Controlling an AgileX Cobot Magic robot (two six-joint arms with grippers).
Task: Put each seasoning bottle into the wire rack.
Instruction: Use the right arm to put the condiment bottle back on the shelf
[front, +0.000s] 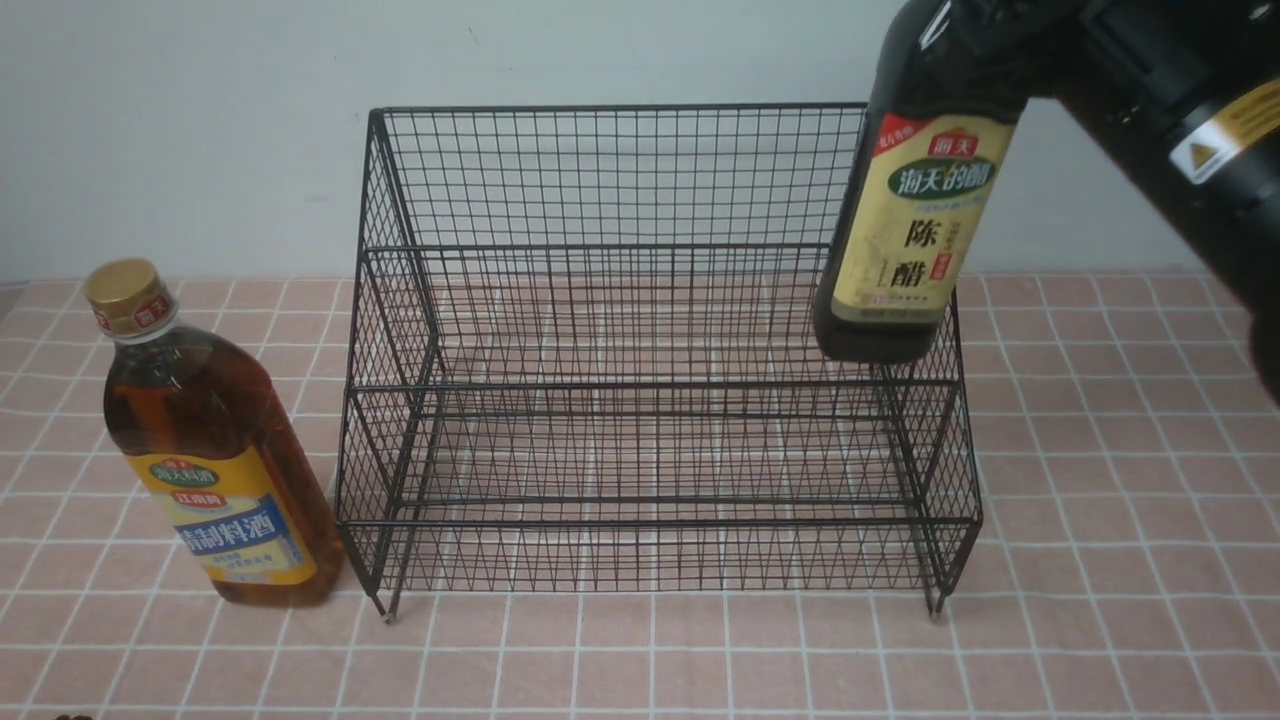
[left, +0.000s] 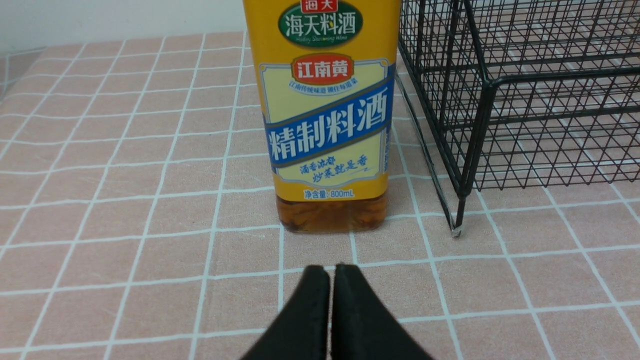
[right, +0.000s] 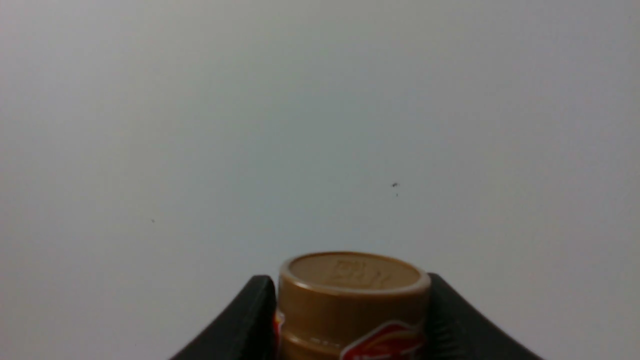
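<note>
Dark bottle (front: 915, 230) is being held aloft, upright, at the wire rack's (front: 650, 400) right side; its gold cap (right: 355, 270), clamped in the right gripper (right: 350, 282), is being shown only by the right wrist view; Amber bottle (front: 215, 470) is being seen standing near the tiled surface's (front: 1100, 520) left edge, just beside the rack; left gripper (left: 331, 272), closed and empty, is being shown only by its own wrist view.

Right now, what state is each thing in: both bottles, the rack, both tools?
wire rack: standing on its feet, no bottle in it.
dark bottle: capped, held aloft, slightly tilted, at the wire rack's right side.
amber bottle: capped, upright, left of the wire rack.
left tool: shut on nothing, short of the amber bottle.
right tool: closed on the dark bottle's cap.
</note>
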